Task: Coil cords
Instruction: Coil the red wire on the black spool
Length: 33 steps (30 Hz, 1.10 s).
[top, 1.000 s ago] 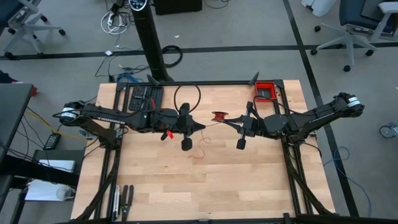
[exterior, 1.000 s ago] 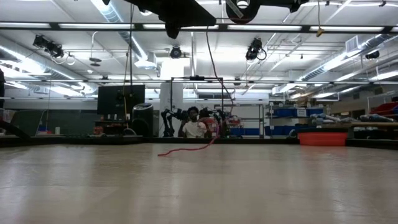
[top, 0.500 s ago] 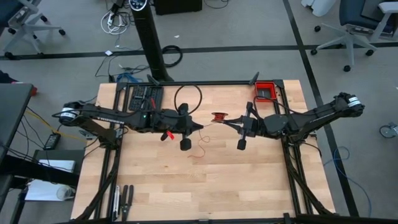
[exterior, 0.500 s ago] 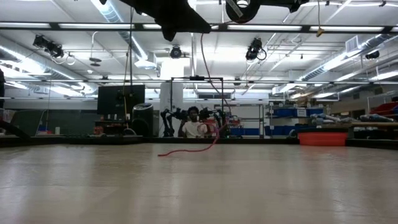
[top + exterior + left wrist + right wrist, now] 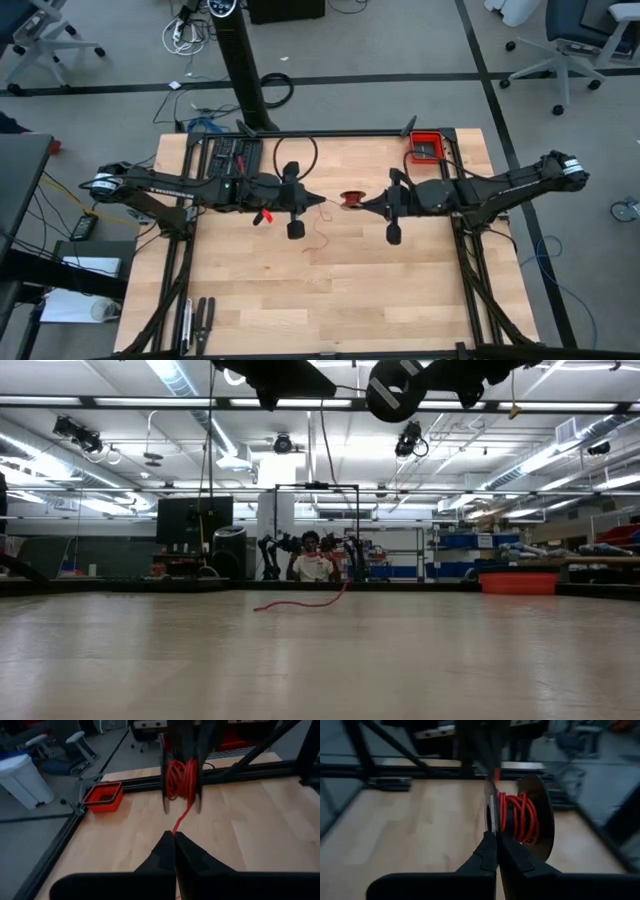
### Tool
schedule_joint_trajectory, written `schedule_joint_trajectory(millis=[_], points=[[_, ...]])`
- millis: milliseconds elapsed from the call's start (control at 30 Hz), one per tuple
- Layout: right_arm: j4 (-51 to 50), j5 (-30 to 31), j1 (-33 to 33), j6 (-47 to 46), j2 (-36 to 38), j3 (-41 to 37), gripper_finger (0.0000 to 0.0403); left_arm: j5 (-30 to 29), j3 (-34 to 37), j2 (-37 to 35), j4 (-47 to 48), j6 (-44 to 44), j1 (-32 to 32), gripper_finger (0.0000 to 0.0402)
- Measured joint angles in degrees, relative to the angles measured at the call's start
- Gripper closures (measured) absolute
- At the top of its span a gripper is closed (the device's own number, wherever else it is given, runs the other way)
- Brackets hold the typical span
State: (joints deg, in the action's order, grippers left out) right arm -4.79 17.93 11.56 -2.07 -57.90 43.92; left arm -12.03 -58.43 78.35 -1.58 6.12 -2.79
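- Your right gripper (image 5: 362, 203) is pinching shut on the rim of a small dark spool (image 5: 540, 815), holding it up over mid-table.
- The thin bright red cord (image 5: 517, 817) is sitting mostly wound on that spool, directly between both grippers.
- Your left gripper (image 5: 318, 201), nearer the loose strand, is clamping the cord; the strand is running straight toward the spool, its tail dangling onto the light wooden table (image 5: 400, 290).

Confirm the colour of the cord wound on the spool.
Bright red. The cord shows best in the right wrist view, wound on the spool.
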Motion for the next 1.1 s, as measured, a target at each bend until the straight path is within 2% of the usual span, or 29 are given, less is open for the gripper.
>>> schedule_joint_trajectory(millis=[167, 433, 800, 1100], points=[[-1.7, -4.3, -1.8, -4.0, -0.6, 0.1, 0.0401, 0.1, 0.1, 0.0, -1.2, 4.7, -0.4, 0.0401], [1.8, -16.7, -3.9, -7.1, -5.5, 0.1, 0.0402, -0.1, 0.2, 1.8, -7.7, 13.4, -1.9, 0.0401], [9.4, -25.5, -3.9, -8.3, -11.7, 0.0, 0.0402, -0.6, 0.2, 4.9, -10.4, 19.3, -3.5, 0.04], [12.5, -30.6, -3.9, -8.6, -13.8, 0.0, 0.0402, -2.3, 0.0, 7.4, -15.0, 22.2, -4.8, 0.0344]])
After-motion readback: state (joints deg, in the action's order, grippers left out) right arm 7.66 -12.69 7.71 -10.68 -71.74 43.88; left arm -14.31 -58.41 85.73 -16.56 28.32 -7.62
